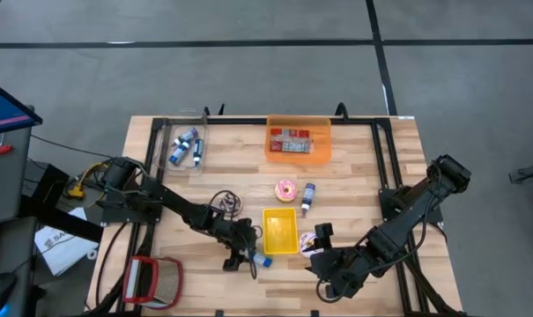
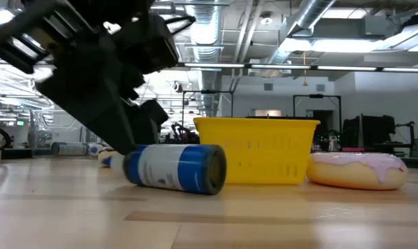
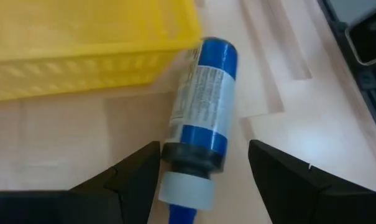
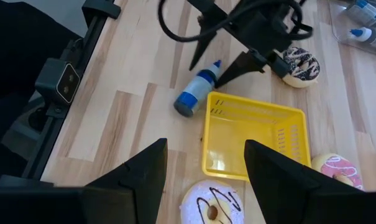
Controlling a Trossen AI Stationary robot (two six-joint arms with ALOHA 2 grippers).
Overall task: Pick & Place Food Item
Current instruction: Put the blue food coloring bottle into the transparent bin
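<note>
A blue-and-white bottle lies on its side on the table, just off the near left corner of the yellow basket. My left gripper is open and low at the table, one finger on each side of the bottle's cap end; it also shows in the high view. My right gripper hangs open above the table, near and to the right of the basket. Below it lies a white doughnut with dark drizzle. A pink doughnut and a chocolate doughnut lie beyond the basket.
An orange bin with packets stands at the far edge, and a clear bin with bottles at the far left. Another bottle lies beside the pink doughnut. A red-trimmed mesh bin stands at the near left corner. Black frame rails line the table's sides.
</note>
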